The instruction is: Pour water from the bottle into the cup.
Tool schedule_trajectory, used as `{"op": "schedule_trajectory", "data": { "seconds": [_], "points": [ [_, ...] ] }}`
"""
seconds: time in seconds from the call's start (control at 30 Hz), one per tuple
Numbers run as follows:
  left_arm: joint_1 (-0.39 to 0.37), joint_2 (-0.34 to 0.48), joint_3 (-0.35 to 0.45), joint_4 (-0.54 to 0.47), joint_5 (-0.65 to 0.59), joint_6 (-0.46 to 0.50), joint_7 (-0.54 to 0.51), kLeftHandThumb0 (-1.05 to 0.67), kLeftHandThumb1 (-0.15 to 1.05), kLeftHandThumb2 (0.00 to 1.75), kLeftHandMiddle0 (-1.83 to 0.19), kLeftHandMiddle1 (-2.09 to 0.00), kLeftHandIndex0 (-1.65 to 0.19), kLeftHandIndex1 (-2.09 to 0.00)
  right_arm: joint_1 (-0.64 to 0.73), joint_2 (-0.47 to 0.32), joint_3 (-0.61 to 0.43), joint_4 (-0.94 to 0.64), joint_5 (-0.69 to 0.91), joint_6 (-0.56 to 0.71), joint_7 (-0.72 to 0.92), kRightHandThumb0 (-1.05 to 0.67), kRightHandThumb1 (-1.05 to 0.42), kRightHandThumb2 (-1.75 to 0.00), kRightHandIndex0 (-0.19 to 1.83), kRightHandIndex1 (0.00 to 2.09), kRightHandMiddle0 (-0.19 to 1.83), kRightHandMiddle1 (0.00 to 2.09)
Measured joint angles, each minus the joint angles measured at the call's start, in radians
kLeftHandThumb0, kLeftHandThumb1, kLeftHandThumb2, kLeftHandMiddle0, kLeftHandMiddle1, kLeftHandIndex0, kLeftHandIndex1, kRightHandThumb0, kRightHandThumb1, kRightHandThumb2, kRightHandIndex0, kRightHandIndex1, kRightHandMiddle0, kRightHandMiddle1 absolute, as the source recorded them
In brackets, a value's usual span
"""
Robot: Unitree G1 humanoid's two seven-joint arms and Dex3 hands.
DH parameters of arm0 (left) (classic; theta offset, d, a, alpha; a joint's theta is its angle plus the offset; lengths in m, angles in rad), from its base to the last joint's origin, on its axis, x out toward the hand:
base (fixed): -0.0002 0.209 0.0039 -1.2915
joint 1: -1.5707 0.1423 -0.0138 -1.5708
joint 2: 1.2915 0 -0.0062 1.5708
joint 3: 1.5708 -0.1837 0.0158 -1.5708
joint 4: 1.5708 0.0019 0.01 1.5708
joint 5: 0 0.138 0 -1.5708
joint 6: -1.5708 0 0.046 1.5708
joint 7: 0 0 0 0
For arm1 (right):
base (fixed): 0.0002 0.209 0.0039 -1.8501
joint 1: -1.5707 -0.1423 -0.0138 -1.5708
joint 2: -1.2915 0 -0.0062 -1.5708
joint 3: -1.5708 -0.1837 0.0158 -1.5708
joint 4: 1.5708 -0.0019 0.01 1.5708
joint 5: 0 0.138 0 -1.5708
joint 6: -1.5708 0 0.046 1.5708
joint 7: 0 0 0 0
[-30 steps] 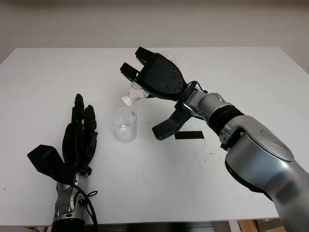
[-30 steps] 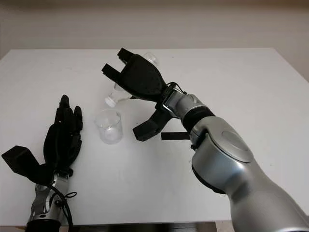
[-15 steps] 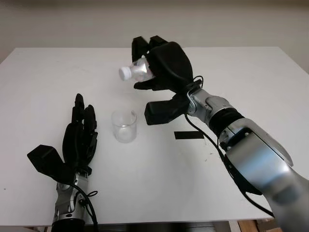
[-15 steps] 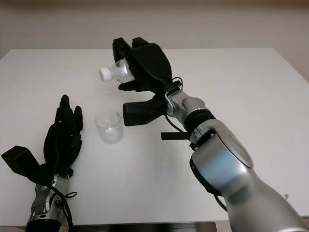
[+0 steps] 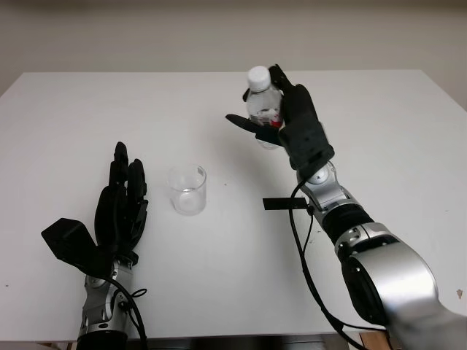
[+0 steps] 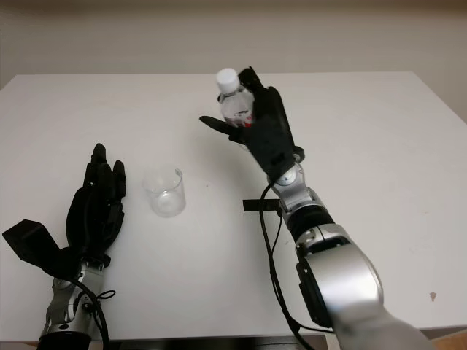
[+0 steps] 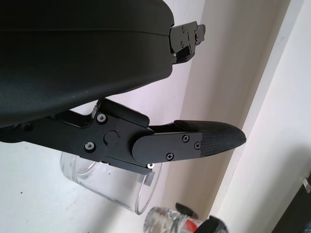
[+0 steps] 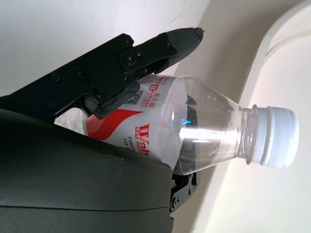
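Right robot hand (image 5: 292,120) is clamped on the bottle (image 5: 263,106), which we now find upright and raised above the bench (image 5: 379,124), its white cap (image 8: 276,137) on top and apparently in place. A second ago the same bottle was tipped neck-down over the cup (image 5: 187,189); half a second ago it lay roughly level and higher; it has since swung back to vertical and moved to the right, well clear of the cup. We judge the pouring motion finished, with setting the bottle down as the probable remaining step. We cannot confirm any water in the cup, which reads as clear glass, and with the cap seemingly on, transfer is doubtful. The cup stands unmoved, upright, near the bench's middle. Left robot hand (image 5: 120,208) is open, holds nothing, and sits just left of the cup, position unchanged. A dark strip (image 5: 279,203) lies on the bench below the right wrist.
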Motion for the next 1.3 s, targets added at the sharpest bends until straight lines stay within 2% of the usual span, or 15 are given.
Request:
{"op": "schedule_trajectory", "data": {
  "seconds": [0.13,0.43,0.53,0.63,0.93,1.13,1.3],
  "points": [
    [0.001,0.002,0.000,-0.001,-0.002,0.008,-0.014,-0.75,1.05,0.45,0.18,-0.04,0.19,-0.02,0.094,-0.001,-0.028,-0.129,0.027,0.049,0.044,-0.33,-1.05,-0.33,1.29,2.09,0.94,2.09],
    [0.001,-0.001,0.000,-0.007,-0.011,0.020,-0.019,-0.76,1.05,0.46,0.19,-0.03,0.19,-0.01,0.258,0.001,-0.075,-0.566,0.113,0.423,0.126,-0.35,-1.05,-0.36,1.29,2.09,0.87,2.09],
    [0.004,-0.001,-0.001,-0.009,-0.011,0.020,-0.019,-0.76,1.05,0.47,0.19,-0.03,0.19,-0.01,0.291,0.001,-0.075,-0.665,0.111,0.506,0.130,-0.36,-1.05,-0.35,1.31,2.09,0.92,2.09],
    [0.011,-0.002,-0.001,-0.016,-0.011,0.020,-0.019,-0.75,1.05,0.47,0.19,-0.03,0.19,-0.01,0.306,0.002,-0.072,-0.701,0.095,0.532,0.131,-0.36,-1.05,-0.34,1.34,2.09,0.99,2.09],
    [0.026,-0.009,-0.001,-0.035,-0.020,0.027,-0.022,-0.75,1.05,0.47,0.19,-0.02,0.19,0.00,0.361,0.016,-0.063,-0.763,0.083,0.586,0.149,-0.35,-1.05,-0.34,1.37,2.09,1.00,2.09],
    [0.033,-0.010,0.000,-0.049,-0.026,0.040,-0.025,-0.75,1.05,0.47,0.19,-0.03,0.19,-0.01,0.381,0.021,-0.054,-0.798,0.078,0.656,0.151,-0.36,-1.05,-0.34,1.43,2.09,1.08,2.09],
    [0.037,-0.009,0.000,-0.055,-0.026,0.045,-0.023,-0.75,1.05,0.47,0.19,-0.03,0.19,-0.02,0.387,0.032,-0.053,-0.805,0.078,0.710,0.150,-0.36,-1.05,-0.35,1.42,2.09,1.04,2.09]
  ]
}}
